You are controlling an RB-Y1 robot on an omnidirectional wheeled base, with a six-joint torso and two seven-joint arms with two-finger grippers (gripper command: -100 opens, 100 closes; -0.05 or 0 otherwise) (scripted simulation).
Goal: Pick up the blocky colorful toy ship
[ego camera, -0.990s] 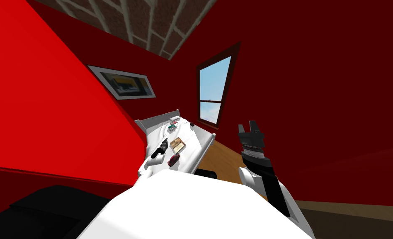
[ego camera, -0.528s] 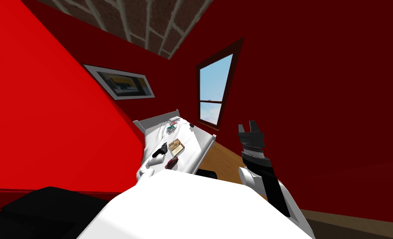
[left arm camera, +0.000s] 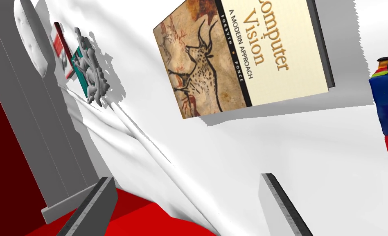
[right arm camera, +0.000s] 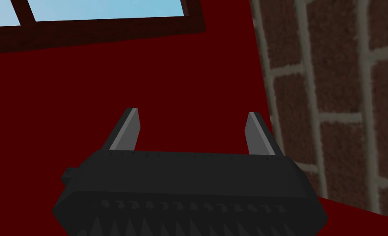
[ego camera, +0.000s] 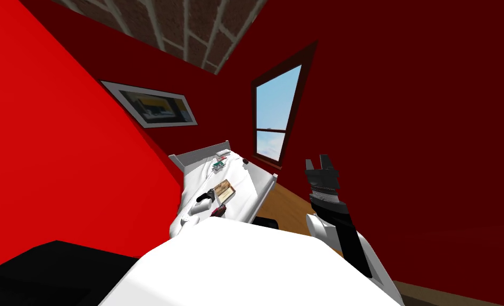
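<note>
LEFT gripper [left arm camera: 189, 205]: fingers spread, empty, over white bed sheet [left arm camera: 271, 135]; toy ship [left arm camera: 387, 102]: beside Computer Vision book [left arm camera: 246, 53], apparently untouched | RIGHT gripper [right arm camera: 193, 127]: spread, empty

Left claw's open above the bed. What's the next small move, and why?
Probably slide the left claw sideways toward the toy ship. Its open fingers bracket only bare white sheet near the book; the ship lies outside them, beyond one finger, so closing now would likely catch nothing.
</note>
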